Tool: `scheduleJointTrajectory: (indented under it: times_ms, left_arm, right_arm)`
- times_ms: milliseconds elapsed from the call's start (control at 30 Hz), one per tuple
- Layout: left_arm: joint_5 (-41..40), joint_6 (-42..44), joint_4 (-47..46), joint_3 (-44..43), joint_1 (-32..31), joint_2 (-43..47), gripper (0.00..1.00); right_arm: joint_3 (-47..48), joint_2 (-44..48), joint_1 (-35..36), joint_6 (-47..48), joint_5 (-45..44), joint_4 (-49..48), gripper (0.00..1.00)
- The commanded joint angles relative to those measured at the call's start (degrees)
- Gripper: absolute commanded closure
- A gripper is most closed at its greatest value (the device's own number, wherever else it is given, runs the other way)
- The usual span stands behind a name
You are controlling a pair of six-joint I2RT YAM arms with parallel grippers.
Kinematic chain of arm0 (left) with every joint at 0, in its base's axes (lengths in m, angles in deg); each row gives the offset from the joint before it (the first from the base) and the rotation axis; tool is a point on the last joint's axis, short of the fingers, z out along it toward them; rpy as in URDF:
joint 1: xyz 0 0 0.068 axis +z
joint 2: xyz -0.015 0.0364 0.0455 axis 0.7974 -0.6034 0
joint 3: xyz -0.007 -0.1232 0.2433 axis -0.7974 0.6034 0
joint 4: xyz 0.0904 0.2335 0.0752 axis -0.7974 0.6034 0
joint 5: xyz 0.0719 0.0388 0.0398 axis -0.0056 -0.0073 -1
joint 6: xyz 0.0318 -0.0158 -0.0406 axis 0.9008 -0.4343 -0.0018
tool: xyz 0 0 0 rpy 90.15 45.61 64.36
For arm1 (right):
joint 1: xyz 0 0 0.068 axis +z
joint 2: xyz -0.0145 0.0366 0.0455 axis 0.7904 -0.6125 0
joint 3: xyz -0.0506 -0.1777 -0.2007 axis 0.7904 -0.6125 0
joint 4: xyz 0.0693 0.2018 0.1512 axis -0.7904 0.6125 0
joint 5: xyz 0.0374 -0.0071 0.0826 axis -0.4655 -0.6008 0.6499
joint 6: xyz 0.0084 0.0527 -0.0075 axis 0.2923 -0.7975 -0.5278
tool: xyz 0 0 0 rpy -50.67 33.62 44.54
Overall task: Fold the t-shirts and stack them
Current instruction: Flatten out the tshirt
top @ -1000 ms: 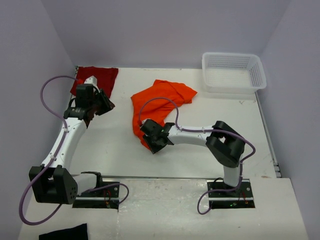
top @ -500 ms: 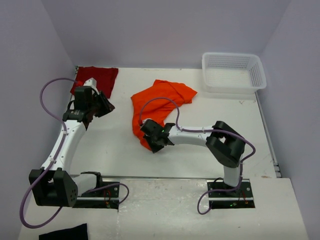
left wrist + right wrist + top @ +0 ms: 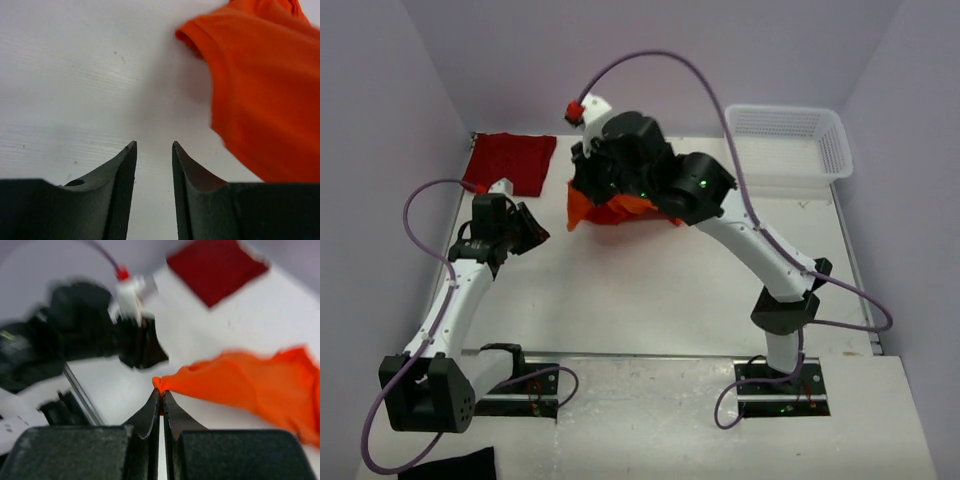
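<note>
Lilac walls (image 3: 380,100) enclose a white table (image 3: 650,290); the orange t-shirt (image 3: 608,213) is raised, the crimson t-shirt (image 3: 510,160) lies flat.

Top view: the crimson t-shirt sits in the far left corner, a white mesh basket (image 3: 790,168) far right, a black cloth (image 3: 445,468) at the near left edge. The right arm rears over mid-table with the orange t-shirt hanging beneath it. The left gripper (image 3: 532,228) is low, just left of it. Left wrist view: its jaws stand partly apart, holding nothing, only bare table between them, orange cloth to the right. Right wrist view: the right gripper (image 3: 161,397) is pinched tight on a corner of the orange t-shirt, with the crimson t-shirt beyond.
</note>
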Motion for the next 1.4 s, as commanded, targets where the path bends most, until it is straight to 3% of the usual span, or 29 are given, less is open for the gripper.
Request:
scheduleJointTrajectory:
  times_ms: [0,133,367,467,500,633,667,700,867,1033,1367]
  left_arm:
    - [4.3,-1.5,-2.6,2.3,0.4,3.4,0.64]
    - [7.2,-1.4,-3.4,4.5,0.4,6.2,0.64]
    - [23.3,-0.2,-9.9,10.2,-0.1,10.2,0.64]
    - [29.7,-0.3,-13.0,11.9,-3.3,11.6,0.61]
    - [30.6,-0.7,-13.9,12.2,-7.0,11.7,0.6]
    - [24.8,-4.7,-16.4,12.0,-16.0,10.7,0.48]
    - [23.8,-6.8,-17.7,12.2,-17.4,10.3,0.36]
    - [20.4,-7.9,-17.7,12.1,-19.5,10.2,0.34]
    - [4.0,-13.4,-13.7,12.5,-22.0,15.0,0.33]
    - [4.4,-12.7,-11.9,11.1,-22.0,11.4,0.18]
    - [1.9,-14.0,-15.3,13.0,-22.6,4.6,0.16]
  right_arm:
    - [17.0,-0.9,0.4,9.6,0.9,8.0,1.0]
    - [-0.2,12.6,0.6,17.5,5.8,-5.8,1.0]
    - [7.9,12.8,0.6,20.5,10.2,-4.5,1.0]
    - [8.2,11.6,0.6,22.0,8.6,-5.0,1.0]
    - [8.0,11.4,0.6,22.4,7.9,-5.3,1.0]
    - [10.1,8.1,-0.9,21.8,4.9,-5.4,1.0]
    - [10.3,7.7,-1.4,21.2,4.9,-5.5,1.0]
    - [10.5,7.4,-2.2,20.2,4.5,-5.9,1.0]
    - [10.3,7.3,-4.7,18.7,-1.0,-6.8,1.0]
    - [8.4,10.1,-6.8,18.7,-0.9,-7.0,1.0]
    - [5.8,15.8,-7.1,20.4,-2.8,-7.0,1.0]
